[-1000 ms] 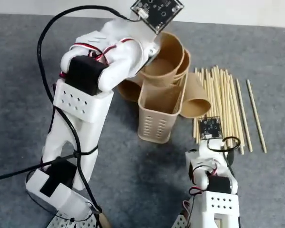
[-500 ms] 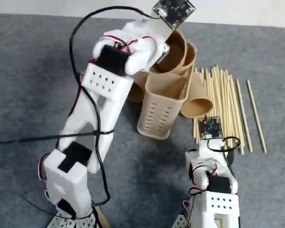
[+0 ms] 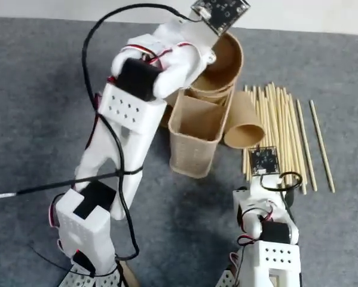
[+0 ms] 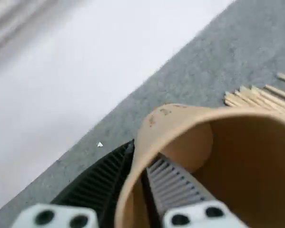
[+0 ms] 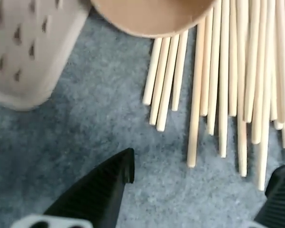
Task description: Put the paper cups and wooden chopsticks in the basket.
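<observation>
Right, I see my left claw (image 4: 142, 166) clamped on the rim of a paper cup (image 3: 225, 58) over the basket (image 3: 193, 156); my right claw (image 5: 203, 173) hangs spread above the chopsticks (image 5: 228, 71).

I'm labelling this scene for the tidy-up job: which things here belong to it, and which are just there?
Belongs: held paper cup, paper cup on its side, wooden chopsticks, basket.
Just there: grey mat, black cable.
</observation>
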